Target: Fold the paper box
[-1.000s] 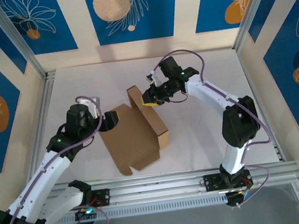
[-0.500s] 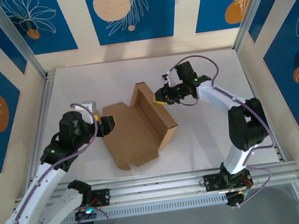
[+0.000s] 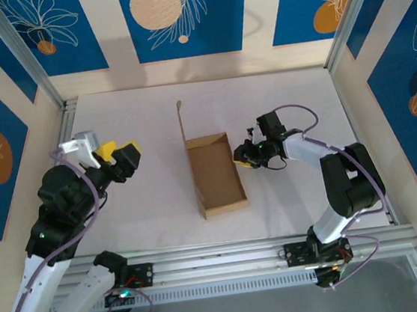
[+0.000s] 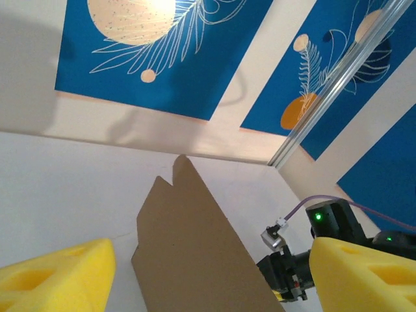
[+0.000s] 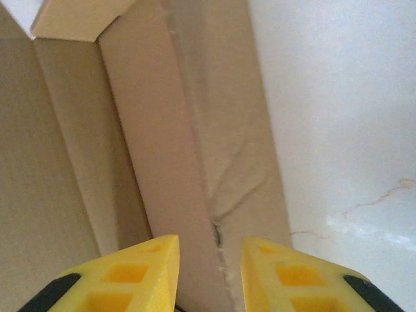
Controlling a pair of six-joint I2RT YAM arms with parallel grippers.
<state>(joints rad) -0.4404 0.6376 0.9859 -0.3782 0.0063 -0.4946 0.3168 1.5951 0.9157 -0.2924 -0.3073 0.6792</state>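
Note:
The paper box (image 3: 217, 176) is a brown cardboard tray in the middle of the table, its lid flap (image 3: 182, 129) standing upright along the left side. My right gripper (image 3: 242, 157) is at the tray's right wall, low over the table. In the right wrist view its yellow fingers (image 5: 130, 276) straddle the ridge of that creased wall (image 5: 214, 195) with a gap on each side, open. My left gripper (image 3: 122, 154) is raised well to the left of the box, open and holding nothing. Its wrist view looks at the lid's outer face (image 4: 195, 253) between wide yellow fingertips (image 4: 55, 273).
The white table (image 3: 293, 101) is fenced by an aluminium frame, with a rail (image 3: 243, 257) along the near edge and blue patterned walls (image 3: 185, 15) around. The right arm's elbow (image 3: 350, 177) stands near the right side.
The box has shifted right and now sits as a tray with its lid upright. My left gripper has pulled back left and upward off it. My right gripper has dropped to the right wall.

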